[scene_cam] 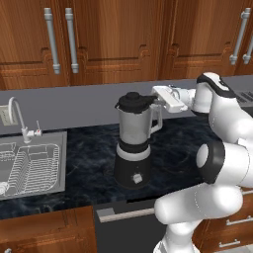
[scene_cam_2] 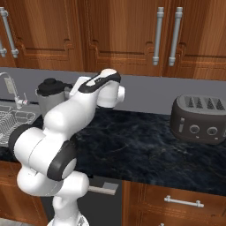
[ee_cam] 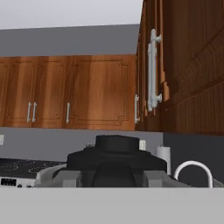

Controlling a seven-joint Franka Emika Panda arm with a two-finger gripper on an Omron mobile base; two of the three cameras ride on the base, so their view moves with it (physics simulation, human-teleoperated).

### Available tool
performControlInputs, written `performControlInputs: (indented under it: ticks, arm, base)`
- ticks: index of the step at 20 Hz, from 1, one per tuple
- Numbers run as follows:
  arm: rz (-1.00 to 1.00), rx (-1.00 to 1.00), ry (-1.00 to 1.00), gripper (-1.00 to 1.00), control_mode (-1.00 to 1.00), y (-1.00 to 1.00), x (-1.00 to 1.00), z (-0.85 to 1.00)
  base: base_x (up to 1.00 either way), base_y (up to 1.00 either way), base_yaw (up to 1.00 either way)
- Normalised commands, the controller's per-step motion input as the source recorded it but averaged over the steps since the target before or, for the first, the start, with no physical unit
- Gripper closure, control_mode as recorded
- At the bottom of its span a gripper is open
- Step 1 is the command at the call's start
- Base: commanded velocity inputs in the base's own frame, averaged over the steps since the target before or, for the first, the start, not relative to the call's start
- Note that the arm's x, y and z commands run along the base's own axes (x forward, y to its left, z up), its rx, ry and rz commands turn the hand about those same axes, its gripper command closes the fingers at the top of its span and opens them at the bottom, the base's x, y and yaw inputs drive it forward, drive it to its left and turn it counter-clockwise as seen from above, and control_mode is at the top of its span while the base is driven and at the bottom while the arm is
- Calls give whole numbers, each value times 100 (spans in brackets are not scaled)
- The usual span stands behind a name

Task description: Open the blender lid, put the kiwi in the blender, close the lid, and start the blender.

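Where claw [scene_cam: 154, 100] meets blender lid [scene_cam: 132, 102], fingertips indistinct, grip unclear

The blender [scene_cam: 133, 148] is black and silver with a grey jar. The counter [scene_cam: 89, 163] is dark with marble swirls. The cupboards [scene_cam_2: 119, 35] are brown wood.

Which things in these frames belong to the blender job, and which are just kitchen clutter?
Job:
- blender
- blender lid, on the jar
- my gripper, beside the lid

Lying about:
- toaster
- sink with dish rack
- faucet
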Motion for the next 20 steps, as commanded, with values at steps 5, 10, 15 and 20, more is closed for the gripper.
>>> performControlInputs:
  ticks: [5,10,15,20]
  arm:
    - [0,0,0,-100,-100,0,0,0]
    - [0,0,-1,-100,-100,0,-6,16]
    - [0,0,0,-100,-100,0,-39,25]
    - [0,0,0,-100,-100,0,-47,-2]
  base:
    - [0,0,0]
    - [0,0,0]
    - [0,0,0]
    - [0,0,0]
